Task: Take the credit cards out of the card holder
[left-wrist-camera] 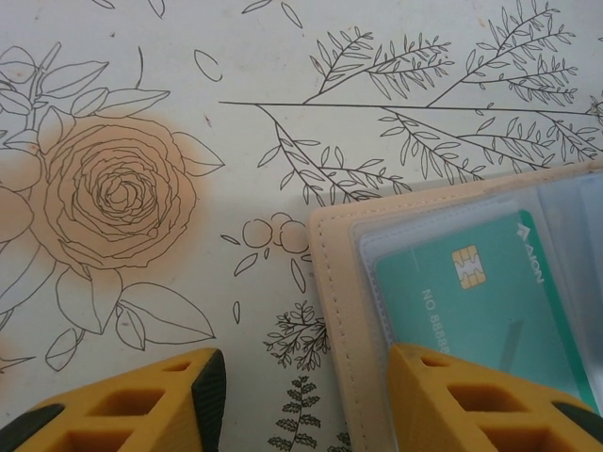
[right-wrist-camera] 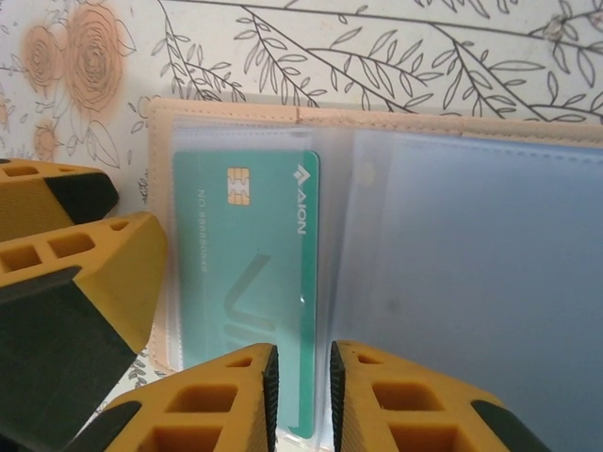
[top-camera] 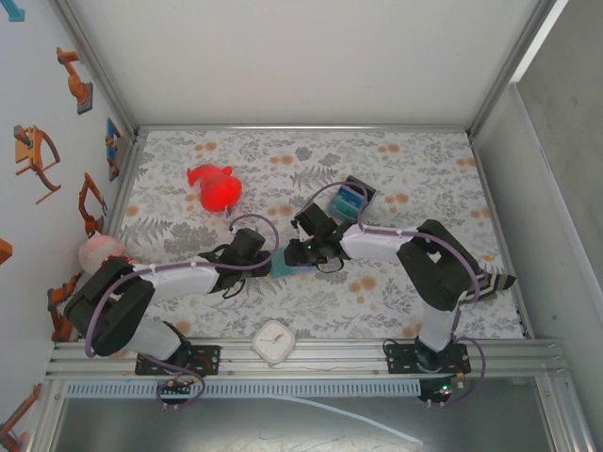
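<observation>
The tan card holder [left-wrist-camera: 337, 282] lies open on the floral cloth, its clear sleeves facing up [right-wrist-camera: 471, 282]. One teal credit card [right-wrist-camera: 250, 264] with a gold chip sits in the left sleeve [left-wrist-camera: 471, 301]. My left gripper [left-wrist-camera: 306, 400] is open and straddles the holder's tan edge, one finger [left-wrist-camera: 452, 400] resting on the sleeve over the card. My right gripper [right-wrist-camera: 301, 400] stands with its jaws narrowly apart, the card's right edge visible in the gap. In the top view both grippers [top-camera: 256, 264] [top-camera: 303, 252] meet over the holder [top-camera: 294, 268].
A red toy [top-camera: 215, 188] lies at the back left. A black-edged blue-and-teal block [top-camera: 350, 201] sits behind the right arm. A white clock [top-camera: 274, 341] rests at the near edge, and a pink ball [top-camera: 99, 250] by the left wall.
</observation>
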You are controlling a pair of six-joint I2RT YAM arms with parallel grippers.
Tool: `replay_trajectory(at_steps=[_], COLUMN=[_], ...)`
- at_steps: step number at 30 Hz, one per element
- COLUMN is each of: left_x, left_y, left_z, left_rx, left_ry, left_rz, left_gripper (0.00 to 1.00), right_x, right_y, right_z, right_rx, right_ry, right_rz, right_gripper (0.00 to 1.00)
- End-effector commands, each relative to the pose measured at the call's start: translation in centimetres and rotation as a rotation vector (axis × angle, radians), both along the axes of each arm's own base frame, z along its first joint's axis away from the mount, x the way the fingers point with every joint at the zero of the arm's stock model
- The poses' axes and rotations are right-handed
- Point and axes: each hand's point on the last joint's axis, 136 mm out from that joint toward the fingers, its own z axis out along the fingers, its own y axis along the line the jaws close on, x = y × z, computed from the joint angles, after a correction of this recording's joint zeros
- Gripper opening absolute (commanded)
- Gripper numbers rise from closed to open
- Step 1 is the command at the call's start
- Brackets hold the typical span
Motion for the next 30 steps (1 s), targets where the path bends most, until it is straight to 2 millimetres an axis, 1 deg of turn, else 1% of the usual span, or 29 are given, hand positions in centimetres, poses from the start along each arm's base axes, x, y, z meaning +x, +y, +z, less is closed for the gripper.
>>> replay_trajectory(at_steps=[1,7,12,19,25,30], left_x=[0.0,-0.1,-0.2,-0.2,-0.3,-0.4], left_y=[0.1,0.1,0.4,0.1,0.2,0.3], left_z=[-0.3,-0.8,-0.8,-0.7,-0.8,-0.8], left_rx=[0.046,0.084,0.112,0.114,0.119,0.125], left_ry=[0.012,0.026,0.024,0.022,0.027,0.025], left_rz=[-0.014,-0.027,-0.028,-0.037,-0.04,-0.038], left_gripper=[0.49,0.49,0.48,0.47,0.45,0.45], right_x=[0.5,0.5,0.4,0.1,0.0,0.3], right_y=[0.8,1.1,1.1,1.3,1.8,1.5], right_z=[0.4,-0.1,-0.6,-1.1,-0.4,0.6], right_rx=[0.016,0.016,0.013,0.02,0.085,0.129], right_ry=[-0.003,0.011,0.022,0.046,0.058,0.048], right_rz=[0.019,0.022,0.022,0.025,0.019,0.002], right_gripper=[0.23,0.23,0.23,0.23,0.22,0.22])
